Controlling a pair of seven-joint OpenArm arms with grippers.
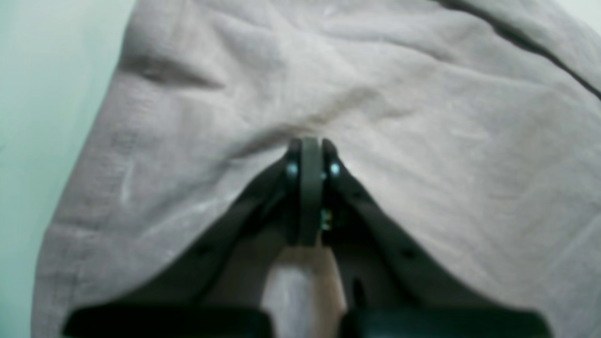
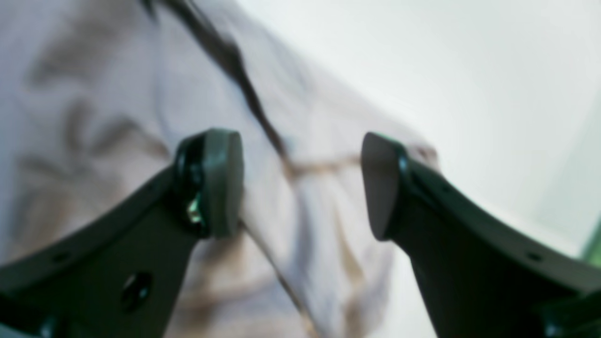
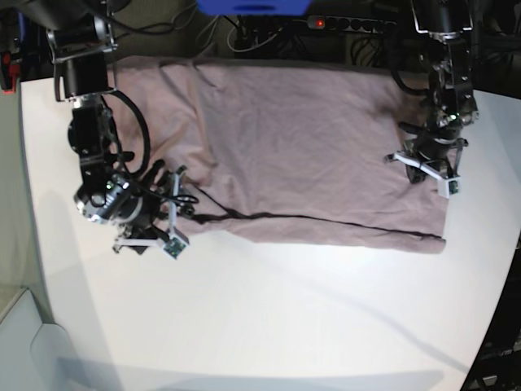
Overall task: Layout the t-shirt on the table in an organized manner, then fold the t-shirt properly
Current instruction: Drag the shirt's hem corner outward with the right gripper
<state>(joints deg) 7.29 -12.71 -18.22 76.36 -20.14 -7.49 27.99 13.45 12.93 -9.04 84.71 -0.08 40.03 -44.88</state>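
Note:
The mauve-pink t-shirt [image 3: 309, 155] lies spread across the far half of the white table [image 3: 269, 309], with a folded edge running along its near side. My left gripper [image 3: 417, 160] is over the shirt's right part. In the left wrist view this left gripper [image 1: 310, 145] is shut, its tips above the t-shirt [image 1: 422, 141], holding nothing. My right gripper [image 3: 186, 208] sits at the shirt's near left corner. The right wrist view shows the right gripper [image 2: 303, 183] open wide, with the t-shirt [image 2: 94, 94] below and between its fingers [image 2: 220, 183], not gripped.
Cables and a power strip [image 3: 350, 23] with a red light run behind the table's far edge, beside a blue object [image 3: 252, 6]. A pale box corner [image 3: 24, 342] shows at the lower left. Bare table [image 2: 422, 70] lies beside the shirt.

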